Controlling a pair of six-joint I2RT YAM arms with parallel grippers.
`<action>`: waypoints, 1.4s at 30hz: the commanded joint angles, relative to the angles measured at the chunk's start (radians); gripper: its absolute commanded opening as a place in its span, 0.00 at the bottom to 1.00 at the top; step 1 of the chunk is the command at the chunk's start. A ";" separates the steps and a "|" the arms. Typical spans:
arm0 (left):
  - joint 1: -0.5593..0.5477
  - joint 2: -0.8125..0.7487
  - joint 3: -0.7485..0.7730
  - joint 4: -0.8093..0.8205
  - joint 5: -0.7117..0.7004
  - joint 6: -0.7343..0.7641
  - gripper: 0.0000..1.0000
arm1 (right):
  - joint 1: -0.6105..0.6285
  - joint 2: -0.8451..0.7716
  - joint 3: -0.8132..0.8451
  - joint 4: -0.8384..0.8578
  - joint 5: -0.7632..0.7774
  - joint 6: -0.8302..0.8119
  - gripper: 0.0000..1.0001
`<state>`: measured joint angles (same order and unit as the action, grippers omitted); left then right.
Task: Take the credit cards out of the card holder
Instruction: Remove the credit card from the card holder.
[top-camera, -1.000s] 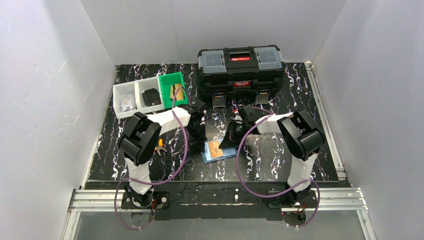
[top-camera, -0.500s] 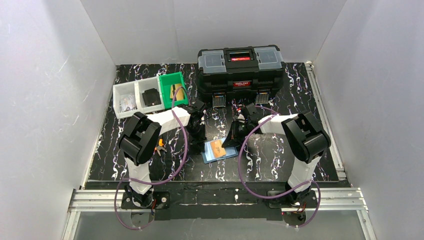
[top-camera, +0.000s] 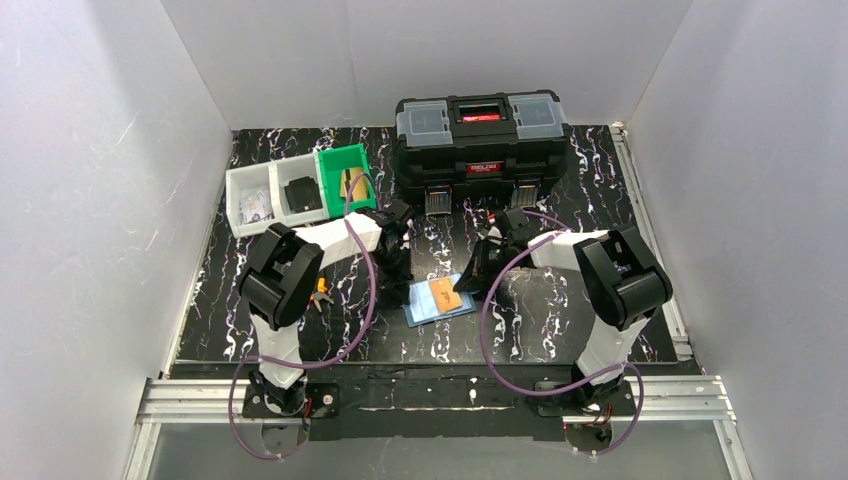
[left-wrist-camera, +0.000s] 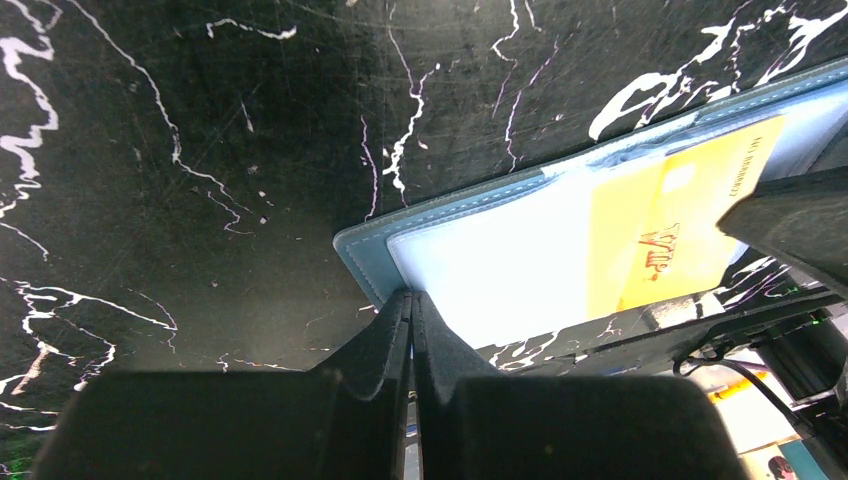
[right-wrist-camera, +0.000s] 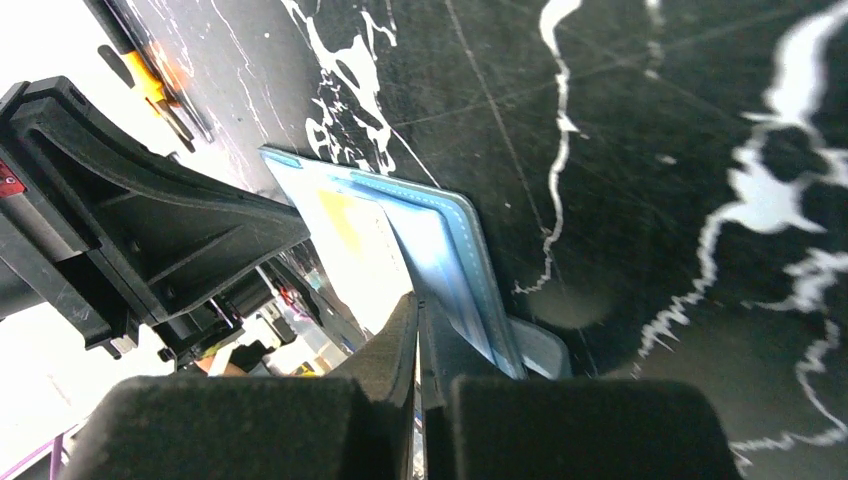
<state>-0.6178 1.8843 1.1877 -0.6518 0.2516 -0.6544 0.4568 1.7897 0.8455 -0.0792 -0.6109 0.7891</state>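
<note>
Glare in the right wrist view washes out the orange card (right-wrist-camera: 345, 215). The fingers of the right gripper (right-wrist-camera: 417, 305) cover its near end, so I cannot tell whether the closed jaws pinch the card or only a flap of the card holder (right-wrist-camera: 455, 255). The holder lies open on the worktop (top-camera: 540, 320) between the two grippers, with the card on its inner panel. Both the left arm (top-camera: 335, 238) and the right arm (top-camera: 560, 245) are bent at the elbow, with forearms reaching inward and wrists tipped down. The left gripper (left-wrist-camera: 410, 297) is nearly closed and seems to pinch the holder, its tips set at the holder's stitched corner.
</note>
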 joint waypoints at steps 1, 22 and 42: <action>-0.012 0.109 -0.069 -0.004 -0.158 0.038 0.00 | -0.036 -0.018 -0.051 -0.067 0.139 -0.063 0.03; -0.013 0.065 0.053 -0.074 -0.135 0.066 0.00 | -0.057 -0.058 -0.055 -0.061 0.105 -0.062 0.01; -0.010 -0.078 0.184 -0.149 -0.137 0.057 0.42 | -0.081 -0.105 -0.046 -0.049 -0.010 -0.025 0.01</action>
<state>-0.6323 1.9034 1.3102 -0.7498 0.1619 -0.5976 0.3805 1.7115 0.7891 -0.1059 -0.6033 0.7574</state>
